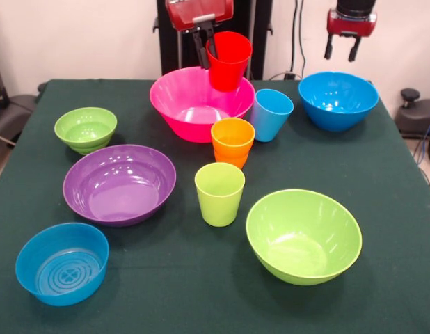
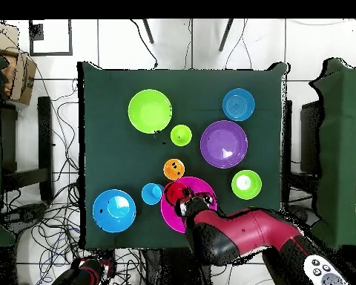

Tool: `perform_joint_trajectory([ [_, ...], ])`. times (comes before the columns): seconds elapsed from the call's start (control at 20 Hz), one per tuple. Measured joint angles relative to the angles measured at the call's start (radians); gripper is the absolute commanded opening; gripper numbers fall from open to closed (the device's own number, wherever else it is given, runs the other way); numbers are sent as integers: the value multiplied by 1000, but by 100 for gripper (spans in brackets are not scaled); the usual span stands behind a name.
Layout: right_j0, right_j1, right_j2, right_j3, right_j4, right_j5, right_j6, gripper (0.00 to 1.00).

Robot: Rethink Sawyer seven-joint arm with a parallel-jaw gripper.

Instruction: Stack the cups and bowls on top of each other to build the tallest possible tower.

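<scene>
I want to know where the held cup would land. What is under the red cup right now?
The red cup, held in the gripper, hangs over the pink bowl. The bowl's inside looks empty, though the cup hides part of its far rim.

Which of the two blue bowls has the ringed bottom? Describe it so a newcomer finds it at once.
In the front view, start at the large purple bowl. The ringed blue bowl sits just nearer the camera, by the table's corner. Unlike the plain large blue bowl at the far side, its bottom shows raised concentric rings.
</scene>
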Motion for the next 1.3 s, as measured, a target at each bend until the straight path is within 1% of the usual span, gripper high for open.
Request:
perform_joint_trajectory([
  [0.4, 9, -8, 0, 5, 0, 0, 0, 0],
  [0.95, 55, -30, 0, 5, 0, 0, 0, 0],
  [1.3, 59, -36, 0, 5, 0, 14, 0, 0],
])
